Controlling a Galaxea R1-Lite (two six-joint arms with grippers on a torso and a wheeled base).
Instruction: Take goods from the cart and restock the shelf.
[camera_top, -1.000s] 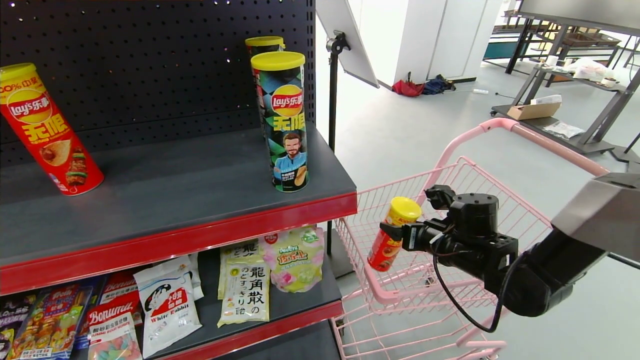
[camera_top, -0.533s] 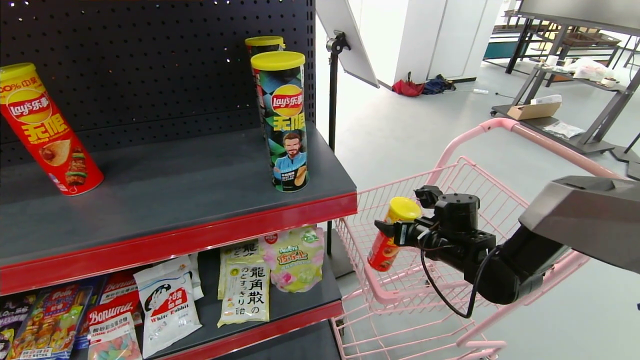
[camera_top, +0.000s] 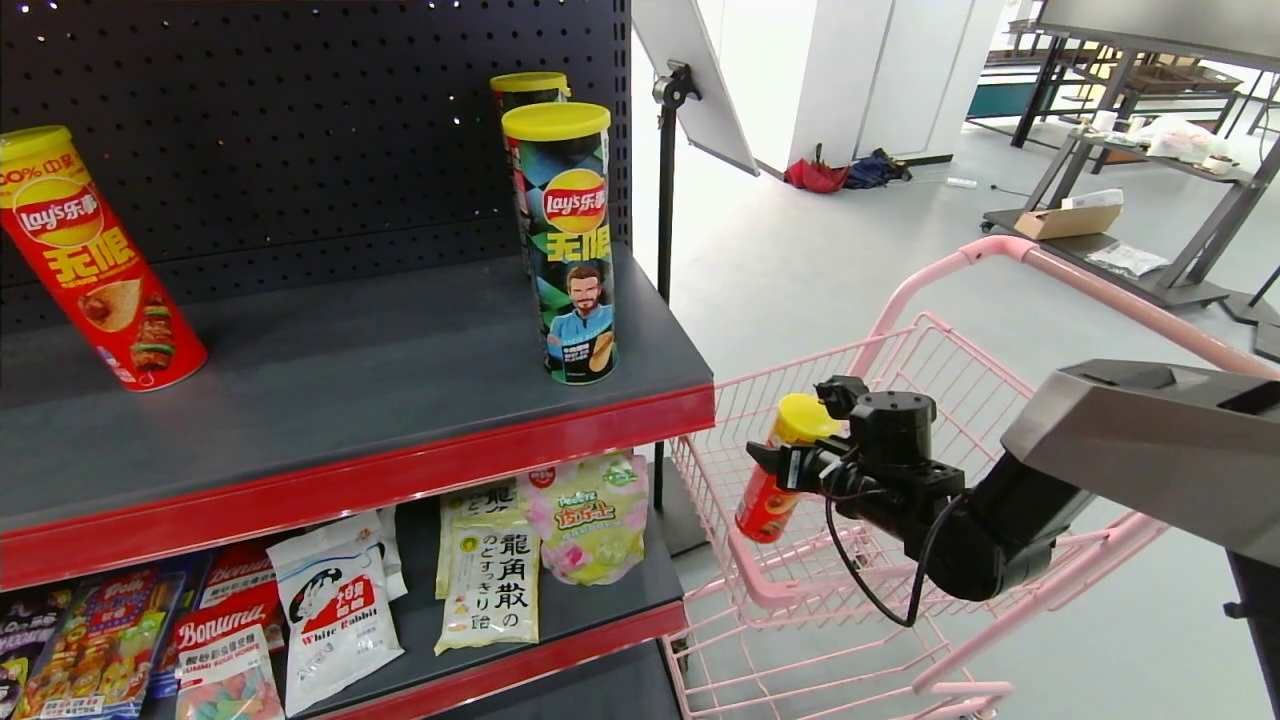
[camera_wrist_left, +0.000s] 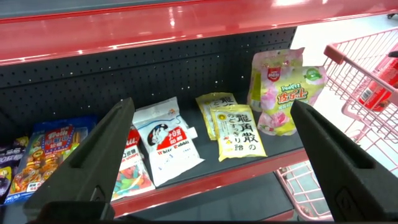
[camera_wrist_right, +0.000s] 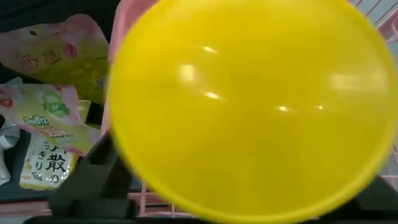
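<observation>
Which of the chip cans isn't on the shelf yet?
The small red can with the yellow lid, tilted in the pink cart at the right hand; the other three cans are on the top shelf.

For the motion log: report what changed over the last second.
The right gripper has moved left, toward the shelf, farther over the red can in the pink cart; the can itself barely shifted. The cans on the shelf and the snack bags below stayed put.

The right pincer (camera_top: 785, 455) — closing around the red can (camera_top: 762, 510) — has edged slightly toward the shelf (camera_top: 350, 390).
</observation>
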